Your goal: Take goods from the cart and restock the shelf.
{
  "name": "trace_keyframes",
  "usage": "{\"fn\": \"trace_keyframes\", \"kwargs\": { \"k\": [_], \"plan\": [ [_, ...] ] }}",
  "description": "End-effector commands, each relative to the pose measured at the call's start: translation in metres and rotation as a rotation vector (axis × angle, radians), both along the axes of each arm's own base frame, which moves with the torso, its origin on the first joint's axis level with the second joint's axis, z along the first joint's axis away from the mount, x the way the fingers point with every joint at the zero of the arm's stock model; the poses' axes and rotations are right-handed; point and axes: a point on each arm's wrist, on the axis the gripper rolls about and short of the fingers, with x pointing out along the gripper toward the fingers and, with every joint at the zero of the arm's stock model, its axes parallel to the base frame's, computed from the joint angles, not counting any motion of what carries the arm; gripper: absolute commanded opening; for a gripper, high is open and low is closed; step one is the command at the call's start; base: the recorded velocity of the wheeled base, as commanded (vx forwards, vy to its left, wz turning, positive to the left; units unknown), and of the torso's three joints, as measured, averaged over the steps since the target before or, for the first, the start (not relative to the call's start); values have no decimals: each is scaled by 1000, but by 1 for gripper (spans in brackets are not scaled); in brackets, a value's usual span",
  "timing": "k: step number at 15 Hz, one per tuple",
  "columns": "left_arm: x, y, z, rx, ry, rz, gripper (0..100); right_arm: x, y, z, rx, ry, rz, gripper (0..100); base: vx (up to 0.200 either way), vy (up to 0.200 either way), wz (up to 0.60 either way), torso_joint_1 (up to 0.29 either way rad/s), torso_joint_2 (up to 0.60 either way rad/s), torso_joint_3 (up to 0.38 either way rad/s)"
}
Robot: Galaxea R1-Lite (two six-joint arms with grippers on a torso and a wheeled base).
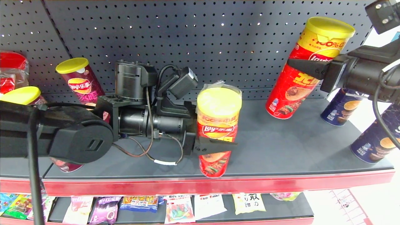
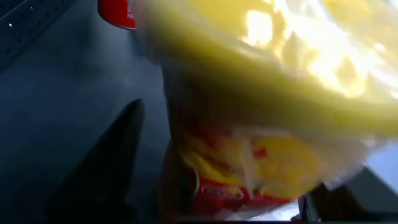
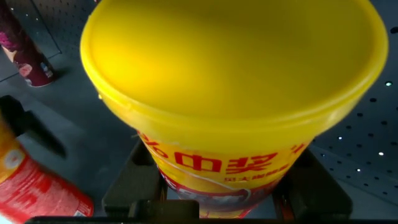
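Left jaws are opening around a red plastic-wrapped can (image 1: 218, 131) with a yellow lid, upright at the front edge of the grey shelf (image 1: 281, 147). Right jaws grip a red tilted can (image 1: 307, 72), its base low near the shelf's back. Purple cans (image 1: 82, 82) stand to the left and blue cans (image 1: 342, 107) to the right. From the left wrist, the plastic-wrapped can (image 2: 280, 87) looms close. From the right wrist, the tilted can (image 3: 236, 68) shows its yellow lid, with one of the purple cans (image 3: 28, 59) farther off.
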Motion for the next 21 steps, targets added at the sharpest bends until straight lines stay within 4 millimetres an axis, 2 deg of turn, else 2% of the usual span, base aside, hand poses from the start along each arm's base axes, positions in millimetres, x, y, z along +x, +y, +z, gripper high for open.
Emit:
{"fn": "trace_keyframes", "kwargs": {
  "k": [1,5,7,9,10,13,16,18,21],
  "plan": [
    [2,4,0,-2,-3,12,100,2,2,-2,-3,6,5,0,0,0,0,0,0,0],
    [-10,26,3,0,-2,53,100,19,19,-7,-12,31,48,0,0,0,0,0,0,0],
    [-27,45,1,12,13,83,100,32,39,-10,-15,40,101,0,0,0,0,0,0,0],
    [-47,64,-7,38,37,131,100,48,52,-26,-32,88,125,0,0,0,0,0,0,0],
    [-57,74,-9,43,40,155,100,53,59,-28,-34,93,157,0,0,0,0,0,0,0],
    [-62,96,-5,36,26,239,100,60,81,-30,28,139,208,0,0,0,0,0,0,0],
    [-67,109,-2,22,-2,286,100,61,93,-35,33,160,236,0,0,0,0,0,0,0],
    [-71,111,-3,24,0,296,100,58,98,-37,28,169,251,0,0,0,0,0,0,0],
    [-75,113,-3,23,-3,296,100,65,102,-47,17,193,250,0,0,0,0,0,0,0]
  ]
}}
